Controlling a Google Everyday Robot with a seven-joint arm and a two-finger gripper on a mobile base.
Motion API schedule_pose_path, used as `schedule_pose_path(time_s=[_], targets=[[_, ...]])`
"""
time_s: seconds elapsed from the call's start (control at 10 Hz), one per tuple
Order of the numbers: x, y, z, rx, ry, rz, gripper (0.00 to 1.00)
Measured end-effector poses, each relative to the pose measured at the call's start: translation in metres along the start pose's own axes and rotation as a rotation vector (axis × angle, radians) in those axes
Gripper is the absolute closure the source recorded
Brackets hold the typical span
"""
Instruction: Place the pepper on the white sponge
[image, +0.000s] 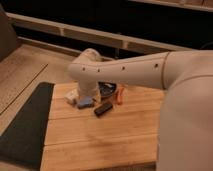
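The pepper (119, 95) is lying on the wooden tabletop (115, 135), just right of the dark bowl (107, 90). The white sponge (71, 96) is sitting well left of the bowl, apart from the pepper. The pincer (88, 95) is hanging well above the table just left of the bowl, largely hidden by the arm (125, 72); how open it is, or whether it is holding anything, I cannot tell.

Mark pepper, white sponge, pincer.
pepper (119, 95): camera view, mid-body.
white sponge (71, 96): camera view, top face.
pincer (88, 94): camera view, arm's lower tip, behind the blue sponge (85, 103).
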Motion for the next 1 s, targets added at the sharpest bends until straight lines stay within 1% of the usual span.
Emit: schedule_pose_path(time_s=[0.1, 0.2, 0.3, 0.5, 0.6, 0.7, 0.8, 0.9, 1.0], targets=[[-0.016, -0.023, -0.011, 0.008, -0.066, 0.026, 0.35], [-0.022, -0.029, -0.016, 0.005, -0.091, 0.035, 0.35], [-0.023, -0.028, -0.016, 0.004, -0.096, 0.033, 0.35], [-0.023, -0.029, -0.014, 0.007, -0.092, 0.038, 0.35], [-0.025, -0.041, -0.006, 0.023, -0.085, 0.059, 0.35], [-0.031, -0.094, 0.012, 0.095, -0.068, 0.132, 0.35], [-0.035, -0.117, 0.018, 0.121, -0.067, 0.162, 0.35], [-0.042, -0.164, 0.026, 0.168, -0.069, 0.226, 0.35], [-0.05, -0.191, 0.033, 0.186, -0.076, 0.269, 0.35]])
